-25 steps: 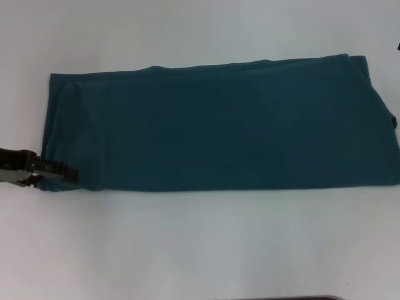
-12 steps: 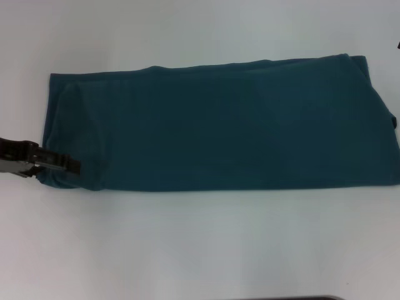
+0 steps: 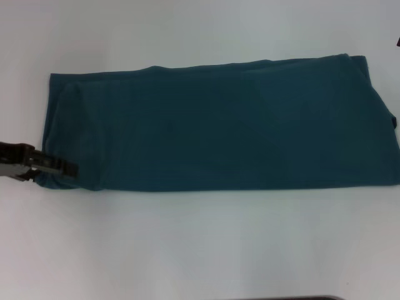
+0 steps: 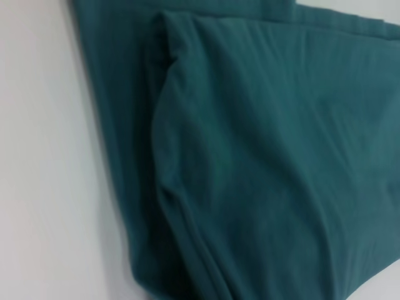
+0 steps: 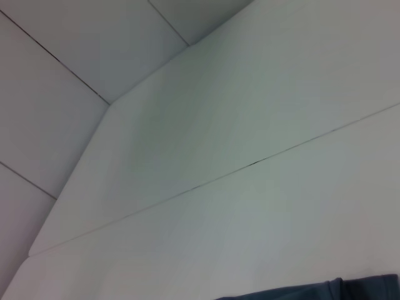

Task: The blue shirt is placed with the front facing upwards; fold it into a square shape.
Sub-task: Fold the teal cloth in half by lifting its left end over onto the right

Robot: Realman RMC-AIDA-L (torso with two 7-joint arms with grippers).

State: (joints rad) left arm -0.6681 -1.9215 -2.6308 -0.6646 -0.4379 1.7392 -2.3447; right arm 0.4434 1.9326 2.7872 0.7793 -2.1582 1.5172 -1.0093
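Left gripper edged inward onto the dark teal-blue cotton shirt's near-left corner, jaws unreadable, ready to fold.

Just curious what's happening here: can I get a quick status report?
Left gripper at near-left corner of blue shirt, fingers unreadable. Right gripper out of sight. Shirt folded into long band, not yet square. Nothing in the way.
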